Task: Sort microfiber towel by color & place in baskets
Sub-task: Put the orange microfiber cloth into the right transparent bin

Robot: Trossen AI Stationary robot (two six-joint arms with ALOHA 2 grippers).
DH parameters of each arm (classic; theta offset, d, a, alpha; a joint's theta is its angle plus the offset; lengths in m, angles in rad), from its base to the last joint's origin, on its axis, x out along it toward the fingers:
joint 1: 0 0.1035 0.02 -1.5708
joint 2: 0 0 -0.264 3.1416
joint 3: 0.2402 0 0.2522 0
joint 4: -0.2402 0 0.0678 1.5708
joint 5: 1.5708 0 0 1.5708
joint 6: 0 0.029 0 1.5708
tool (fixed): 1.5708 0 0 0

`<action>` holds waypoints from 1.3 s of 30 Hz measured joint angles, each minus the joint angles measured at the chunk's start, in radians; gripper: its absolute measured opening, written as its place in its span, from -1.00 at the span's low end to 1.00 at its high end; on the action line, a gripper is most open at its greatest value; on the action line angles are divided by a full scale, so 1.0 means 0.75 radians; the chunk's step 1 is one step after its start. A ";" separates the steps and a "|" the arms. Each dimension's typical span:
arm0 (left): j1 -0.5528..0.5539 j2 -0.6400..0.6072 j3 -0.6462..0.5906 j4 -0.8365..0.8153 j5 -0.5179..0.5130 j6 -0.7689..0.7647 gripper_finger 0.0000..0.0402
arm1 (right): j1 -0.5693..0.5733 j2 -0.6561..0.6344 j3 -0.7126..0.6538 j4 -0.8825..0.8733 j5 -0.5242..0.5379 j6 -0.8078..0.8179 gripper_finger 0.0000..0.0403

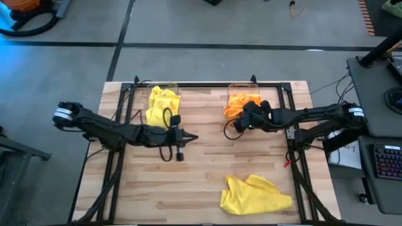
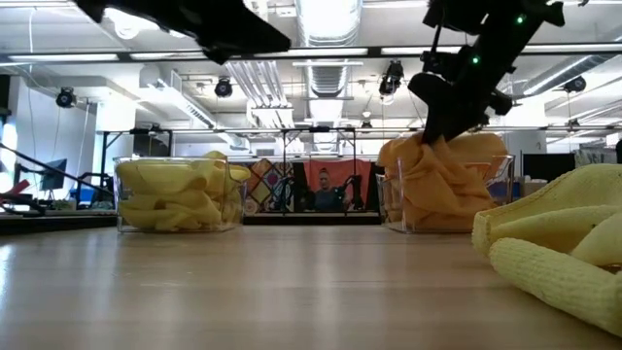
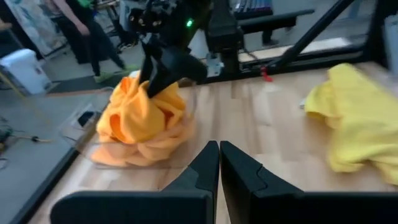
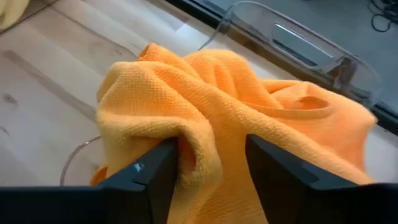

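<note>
On the pale wooden slatted worktop (image 1: 201, 157), two clear plastic bins stand at the far edge: the left bin (image 1: 162, 103) holds yellow cloths, the right bin (image 1: 242, 100) soft, nubbly orange ones (image 4: 236, 106). The right gripper (image 4: 208, 168) sits over the orange heap, fingers spread with a fold between them. The crumpled yellow microfiber towel (image 1: 254, 194) lies loose at the near right, closer to the right arm than to the left gripper (image 1: 188, 138), whose fingers are pressed together at mid-worktop.

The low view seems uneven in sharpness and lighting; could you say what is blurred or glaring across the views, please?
Low view: bright ceiling lights glare, and the near yellow towel is soft and out of focus. Left wrist view: the scene beyond the left gripper is blurred. Right wrist view: the orange towel weave is crisp.
</note>
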 joint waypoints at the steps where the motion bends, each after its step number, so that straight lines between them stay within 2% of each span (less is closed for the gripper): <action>1: 0.015 0.031 0.020 0.007 0.000 0.023 -1.00 | 0.000 0.000 0.017 -0.035 0.001 0.009 -0.06; 7: 0.133 0.205 0.147 0.037 0.033 0.105 -1.00 | 0.000 0.000 0.129 -0.221 0.008 0.046 0.01; 11: 0.215 0.327 0.218 0.033 0.122 0.115 -1.00 | 0.001 0.000 0.195 -0.284 0.003 0.045 0.04; 17: 0.298 0.470 0.292 0.037 0.181 0.160 -1.00 | 0.001 -0.002 0.270 -0.325 0.002 -0.006 0.05; 23: 0.363 0.538 0.317 0.184 0.390 0.185 -1.00 | 0.001 -0.004 0.296 -0.387 -0.031 -0.006 0.05; 28: 0.390 0.554 0.351 0.198 0.406 0.280 -1.00 | -0.001 -0.003 0.254 -0.428 -0.045 0.009 0.06; 32: 0.396 0.556 0.355 0.199 0.407 0.309 -1.00 | -0.010 -0.023 0.253 -0.449 -0.130 -0.002 0.19; 39: 0.395 0.556 0.353 0.205 0.461 0.196 -1.00 | -0.017 -0.044 0.253 -0.462 -0.138 0.013 0.55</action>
